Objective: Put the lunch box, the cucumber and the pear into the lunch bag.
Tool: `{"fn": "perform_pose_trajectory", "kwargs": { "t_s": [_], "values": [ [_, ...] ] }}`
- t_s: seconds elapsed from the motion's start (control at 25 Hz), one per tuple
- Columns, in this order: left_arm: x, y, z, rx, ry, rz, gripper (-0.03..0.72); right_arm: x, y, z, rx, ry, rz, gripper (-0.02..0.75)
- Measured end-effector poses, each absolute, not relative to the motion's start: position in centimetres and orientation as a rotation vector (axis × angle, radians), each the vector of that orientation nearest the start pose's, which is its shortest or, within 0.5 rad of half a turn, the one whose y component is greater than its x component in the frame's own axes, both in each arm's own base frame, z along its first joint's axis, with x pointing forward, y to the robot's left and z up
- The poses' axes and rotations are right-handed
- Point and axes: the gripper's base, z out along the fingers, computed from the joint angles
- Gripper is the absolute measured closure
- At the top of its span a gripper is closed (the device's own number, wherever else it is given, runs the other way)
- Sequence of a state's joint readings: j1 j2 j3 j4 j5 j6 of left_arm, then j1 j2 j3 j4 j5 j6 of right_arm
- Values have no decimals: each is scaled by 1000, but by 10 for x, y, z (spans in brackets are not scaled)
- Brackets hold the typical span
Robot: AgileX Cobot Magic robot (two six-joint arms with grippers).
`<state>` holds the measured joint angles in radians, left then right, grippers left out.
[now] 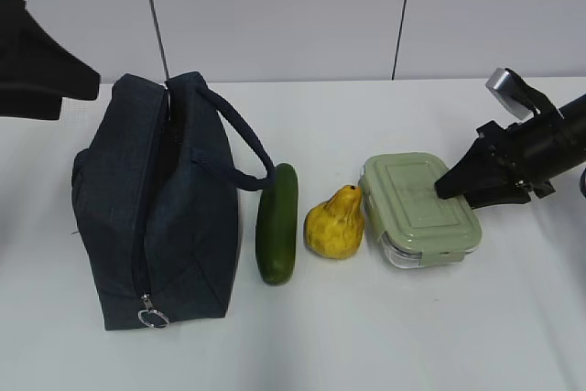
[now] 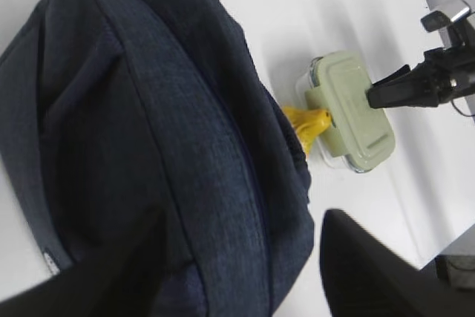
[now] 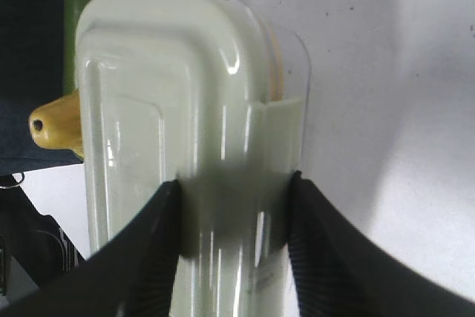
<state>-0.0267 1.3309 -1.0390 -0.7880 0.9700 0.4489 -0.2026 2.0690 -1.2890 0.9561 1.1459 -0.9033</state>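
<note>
The navy lunch bag (image 1: pixel 156 217) stands at the left, its ring pull (image 1: pixel 153 318) at the near bottom end. To its right, in a row, lie the dark green cucumber (image 1: pixel 277 223), the yellow pear (image 1: pixel 335 222) and the green-lidded lunch box (image 1: pixel 417 208). My right gripper (image 3: pixel 234 183) is closed on the lunch box, gripping it between its fingers; it shows at the box's right end (image 1: pixel 453 188). My left gripper (image 2: pixel 245 220) is partly open and empty above the bag (image 2: pixel 148 146).
A white table (image 1: pixel 385 336) bears everything, with a pale panelled wall (image 1: pixel 275 6) behind it. The bag's loop handle (image 1: pixel 240 139) arches towards the cucumber. My left arm (image 1: pixel 41 70) is a dark shape at the upper left edge.
</note>
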Motion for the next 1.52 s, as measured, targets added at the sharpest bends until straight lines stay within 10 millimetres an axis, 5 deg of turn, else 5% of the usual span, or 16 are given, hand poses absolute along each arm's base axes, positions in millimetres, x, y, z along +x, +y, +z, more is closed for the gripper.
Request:
{"fn": "perform_pose_trajectory", "kwargs": {
  "t_s": [0.32,1.12,1.52],
  "values": [
    [286,-52,281,255,2690,-705,293,389,-11,158,-241,2653,1131,410],
    [280,-69,283,306,2703,-780,293,399,-12,171,-260,2618,1109,410],
    [290,-69,266,290,2757,-786,452,401,-11,174,-227,2591,1139,410]
  ]
}}
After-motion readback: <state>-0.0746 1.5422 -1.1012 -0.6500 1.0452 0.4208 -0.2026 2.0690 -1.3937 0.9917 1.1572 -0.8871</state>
